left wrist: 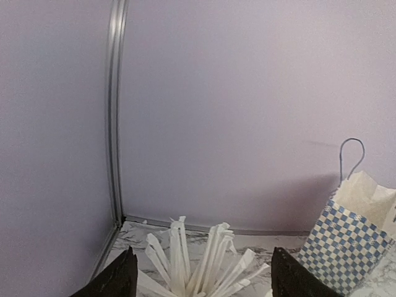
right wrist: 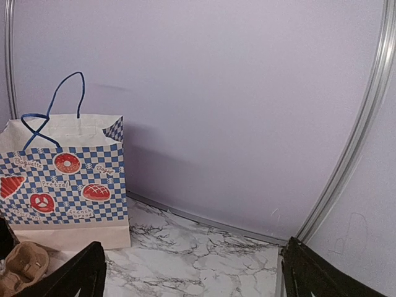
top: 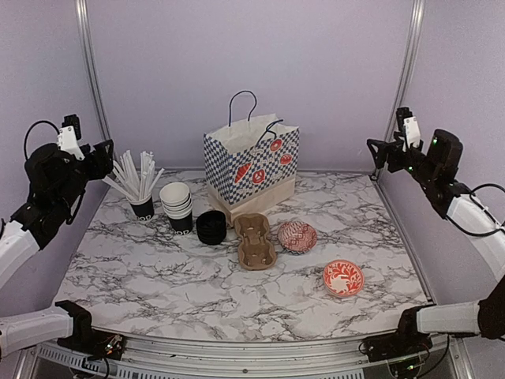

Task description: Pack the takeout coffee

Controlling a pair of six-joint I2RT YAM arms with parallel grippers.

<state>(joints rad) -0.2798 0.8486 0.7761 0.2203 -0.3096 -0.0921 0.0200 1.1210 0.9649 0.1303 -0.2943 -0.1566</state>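
Cups [top: 177, 207]: nested in one stack, mouths up, left of centre on the table [top: 158, 292], between the straw holder [top: 143, 208] and the lids.
Lids [top: 211, 227]: black, piled just right of the cups; touching or only near, cannot tell.
Carrier [top: 254, 239]: brown pulp tray, wells empty, just in front of the bag.
Bag [top: 251, 162]: checked paper, upright, open at the top.
Left gripper [left wrist: 202, 263]: raised at the left edge, well apart from the cups, fingers spread, nothing between them.
Right gripper [right wrist: 193, 253]: raised at the far right, fingers likewise spread and empty.
Handling, as judged: light thin paper, stiff at the rolled rim, soft mid-wall, easily dented or tipped; nested cups apt to lift together.
Hold, as advised: top cup only, pinched gently across the rim or just below it, the rest of the stack steadied.
Lids, as judged: thin, slick plastic; best taken by the edge.
Progress: nothing packed yet, going by the empty carrier.
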